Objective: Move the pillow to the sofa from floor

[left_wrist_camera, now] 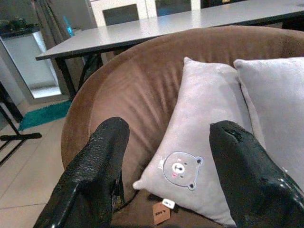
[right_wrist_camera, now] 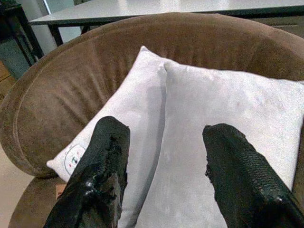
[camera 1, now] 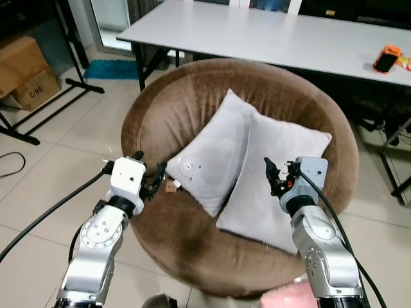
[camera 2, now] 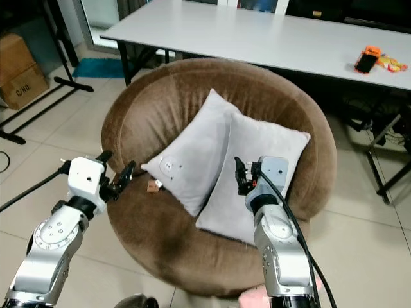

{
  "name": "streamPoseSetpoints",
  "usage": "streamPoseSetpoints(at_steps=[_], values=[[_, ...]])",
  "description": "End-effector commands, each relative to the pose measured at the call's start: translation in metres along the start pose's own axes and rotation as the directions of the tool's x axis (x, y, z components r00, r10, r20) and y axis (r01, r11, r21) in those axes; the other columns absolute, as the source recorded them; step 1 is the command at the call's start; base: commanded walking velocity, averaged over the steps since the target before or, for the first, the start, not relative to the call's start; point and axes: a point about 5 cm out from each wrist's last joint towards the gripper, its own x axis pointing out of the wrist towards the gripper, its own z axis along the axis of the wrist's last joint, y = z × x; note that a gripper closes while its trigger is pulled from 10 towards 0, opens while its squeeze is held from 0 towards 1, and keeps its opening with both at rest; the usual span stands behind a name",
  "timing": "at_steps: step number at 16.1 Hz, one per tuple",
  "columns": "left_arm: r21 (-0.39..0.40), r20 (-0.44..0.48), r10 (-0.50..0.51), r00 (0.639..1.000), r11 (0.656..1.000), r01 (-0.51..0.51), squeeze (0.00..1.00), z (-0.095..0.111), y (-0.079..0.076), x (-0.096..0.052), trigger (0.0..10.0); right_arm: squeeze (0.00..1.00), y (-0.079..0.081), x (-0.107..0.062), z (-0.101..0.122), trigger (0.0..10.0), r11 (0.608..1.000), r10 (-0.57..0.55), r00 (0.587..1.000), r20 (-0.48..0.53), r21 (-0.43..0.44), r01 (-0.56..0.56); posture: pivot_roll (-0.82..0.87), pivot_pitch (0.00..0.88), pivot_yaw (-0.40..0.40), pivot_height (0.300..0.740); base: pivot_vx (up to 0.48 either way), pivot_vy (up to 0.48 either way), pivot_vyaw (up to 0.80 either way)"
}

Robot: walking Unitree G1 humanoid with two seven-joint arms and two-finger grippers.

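Bear patch on pillow, left wrist close-up

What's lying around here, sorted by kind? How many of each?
Pillows: 2 (bear-patch pillow, plain pillow)
Round brown sofa: 1
Tables: 1
Cardboard boxes: 1
Orange gadget: 1
Total: 6

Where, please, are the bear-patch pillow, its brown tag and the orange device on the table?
bear-patch pillow (camera 1: pixel 212 151), left eye view, middle of its grey cover.
brown tag (left_wrist_camera: pixel 161 213), left wrist view, the tag's face.
orange device (camera 1: pixel 387 58), left eye view, its dark middle.
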Motion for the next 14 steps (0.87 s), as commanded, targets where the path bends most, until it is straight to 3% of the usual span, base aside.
streamPoseSetpoints(at_steps=[1,10,14], values=[[0.023,-0.001,0.001,1.0,1.0,-0.001,0.0,0.0015,0.0012,0.0003,10.0,0.0,-0.0003,-0.0001,0.0039,10.0,1.0,-0.007,1.0,0.012,0.017,0.007,-0.02,0.0,-0.013,0.74,0.0,0.0,0.0],[0.035,0.009,0.016,1.0,0.999,-0.016,0.0,0.0029,0.0023,0.0031,10.0,0.0,-0.0003,0.0022,0.0056,10.0,1.0,-0.002,1.0,0.015,0.024,0.002,-0.02,0.002,-0.016,0.74,0.0,0.0,0.0],[0.038,0.008,0.021,1.0,0.999,-0.021,0.0,0.0024,0.0025,0.0034,10.0,0.0,0.0011,0.0027,0.0063,10.0,1.0,0.009,1.0,0.016,0.02,-0.009,-0.03,0.001,-0.019,0.74,0.0,-0.266,0.0]])
